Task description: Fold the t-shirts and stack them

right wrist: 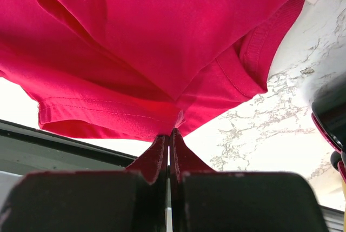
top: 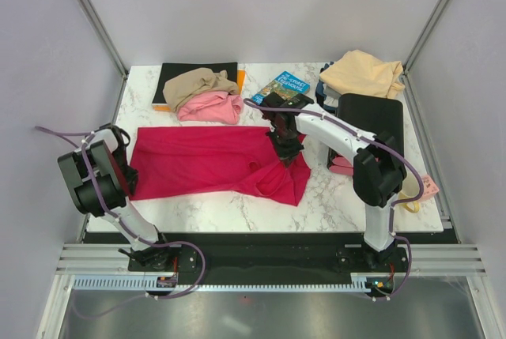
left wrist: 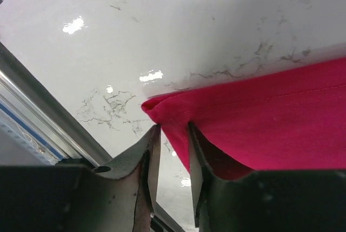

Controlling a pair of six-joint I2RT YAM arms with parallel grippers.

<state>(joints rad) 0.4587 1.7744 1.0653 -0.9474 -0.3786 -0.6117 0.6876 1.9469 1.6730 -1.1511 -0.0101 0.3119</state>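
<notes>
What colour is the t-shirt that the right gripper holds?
The t-shirt is crimson red, clearest in the right wrist view.

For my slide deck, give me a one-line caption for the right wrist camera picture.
Right pincer shut on a bunched edge of the red shirt over the marble table.

You're facing a white, grey-veined marble table (top: 356,197), closed in by plain pale-lilac walls (top: 261,7) — slim aluminium posts (top: 92,16) climb the back corners. Below its near edge runs a slotted metal rail (top: 451,260), then a brushed metal sheet (top: 261,311). Overhead light glints off the tabletop.
</notes>
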